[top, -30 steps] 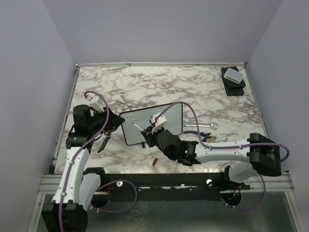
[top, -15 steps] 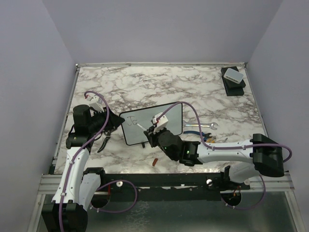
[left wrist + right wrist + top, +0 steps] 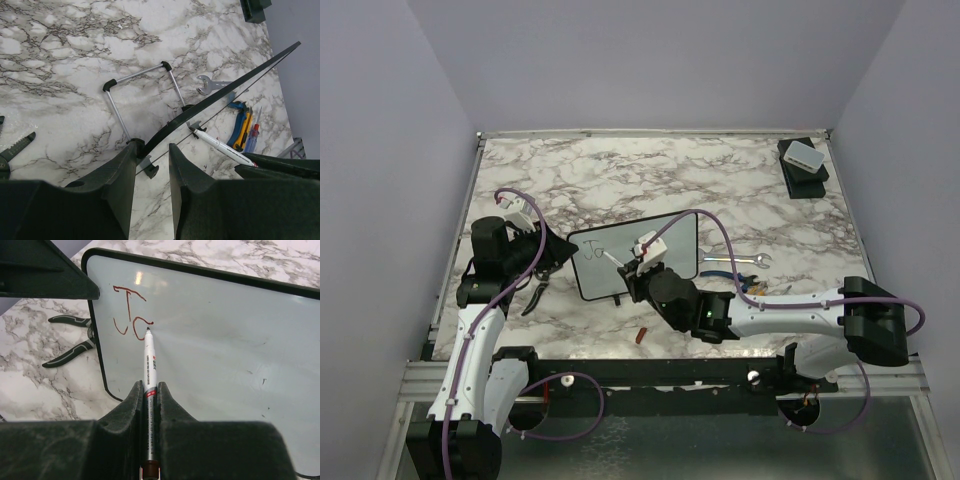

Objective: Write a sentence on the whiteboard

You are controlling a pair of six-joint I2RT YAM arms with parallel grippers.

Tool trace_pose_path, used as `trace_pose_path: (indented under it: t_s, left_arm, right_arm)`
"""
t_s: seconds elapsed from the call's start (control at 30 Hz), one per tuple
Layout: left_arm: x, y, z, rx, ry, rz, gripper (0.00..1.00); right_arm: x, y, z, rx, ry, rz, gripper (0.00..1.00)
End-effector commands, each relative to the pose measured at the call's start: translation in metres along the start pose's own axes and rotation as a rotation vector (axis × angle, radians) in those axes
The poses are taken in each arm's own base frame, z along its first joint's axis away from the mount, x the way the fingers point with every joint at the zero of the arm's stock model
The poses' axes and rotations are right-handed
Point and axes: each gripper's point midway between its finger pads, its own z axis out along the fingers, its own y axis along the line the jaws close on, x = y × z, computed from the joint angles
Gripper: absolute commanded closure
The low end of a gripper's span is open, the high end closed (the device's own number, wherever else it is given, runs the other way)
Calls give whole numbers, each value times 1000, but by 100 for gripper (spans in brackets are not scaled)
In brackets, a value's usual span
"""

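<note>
Your right gripper (image 3: 150,390) is clenched on a slim white marker pen (image 3: 150,362). The pen's tip touches the small black-framed white whiteboard (image 3: 225,340) at the second letter of the sentence (image 3: 131,310), which reads "J" and a part-formed curve near the board's upper left corner. Plain white board runs rightward from the tip to the far frame. Your left gripper (image 3: 152,155) clamps the board's left edge. Black-handled pliers (image 3: 67,356) lie just beside that edge on the marble table (image 3: 670,170).

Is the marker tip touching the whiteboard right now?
Touching. The right wrist view shows the marker tip meeting the whiteboard at the end of the half-drawn second letter, with no gap visible.
</note>
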Motion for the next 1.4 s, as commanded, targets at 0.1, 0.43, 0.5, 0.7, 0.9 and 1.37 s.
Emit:
trace_pose_path:
  t_s: [0.1,0.43,0.5,0.7,0.9,1.37]
  left_arm:
    - [5,-5,-1,24,14,-3,67]
    - [6,-5,0,23,15,-4,67]
    - [5,-5,-1,24,14,-3,67]
    - [5,-5,-1,22,13,-4,67]
    - [5,-5,0,21,14,-6,67]
    - [6,-5,0,23,15,-5,67]
  right_arm:
    - [-29,-10,4,73,-80,13,99]
    - [-28,1,-4,-28,-76,-5,99]
    - [-31,8,-12,-95,-87,0,99]
    - [-33,-4,-22,-55,-102,33,99]
    - [-31,-13,-16,14,-103,23,99]
    - [-28,-6,-3,21,-105,-3,99]
